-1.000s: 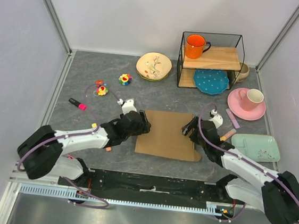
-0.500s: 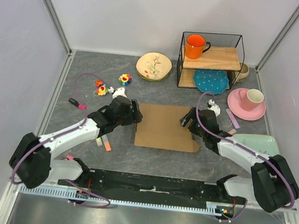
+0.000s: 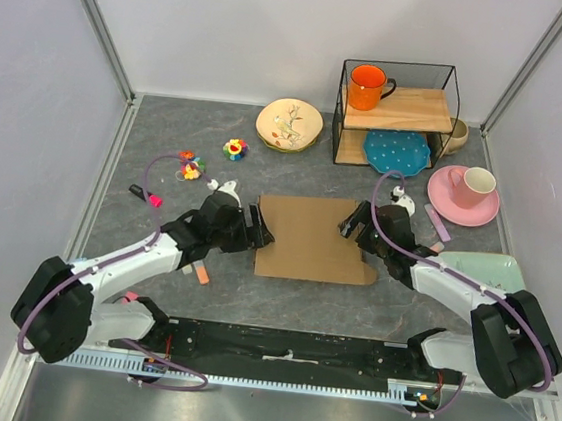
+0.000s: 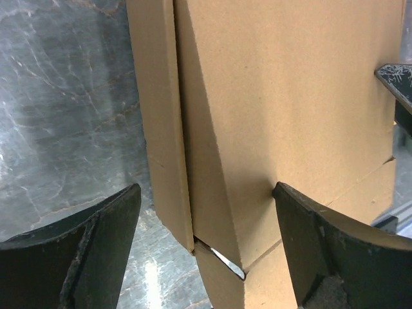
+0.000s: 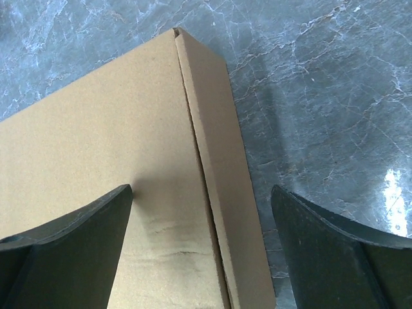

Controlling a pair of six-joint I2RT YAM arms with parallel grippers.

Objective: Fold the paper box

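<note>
Straddling opposite edges of the paper box (image 3: 313, 239), the two grippers face each other across it; the box lies flat on the grey table (image 3: 167, 148), at mid-width, just beyond the arms; left gripper (image 3: 259, 230) at the box's left edge, jaws spread wide and holding nothing, one finger over bare table, the other over the main panel, the narrow left flap (image 4: 161, 129) between them; right gripper (image 3: 352, 228) at the far right corner, jaws likewise spread and empty, astride the narrow right flap (image 5: 219, 167); each flap lies low beside its crease, not upright; step in hand, by judgement: taking purchase on the side flaps, folding barely begun; next move calls for each gripper to descend, close on or hook under its flap, and raise it about the crease with the panel held down, lest the sheet slide
</note>
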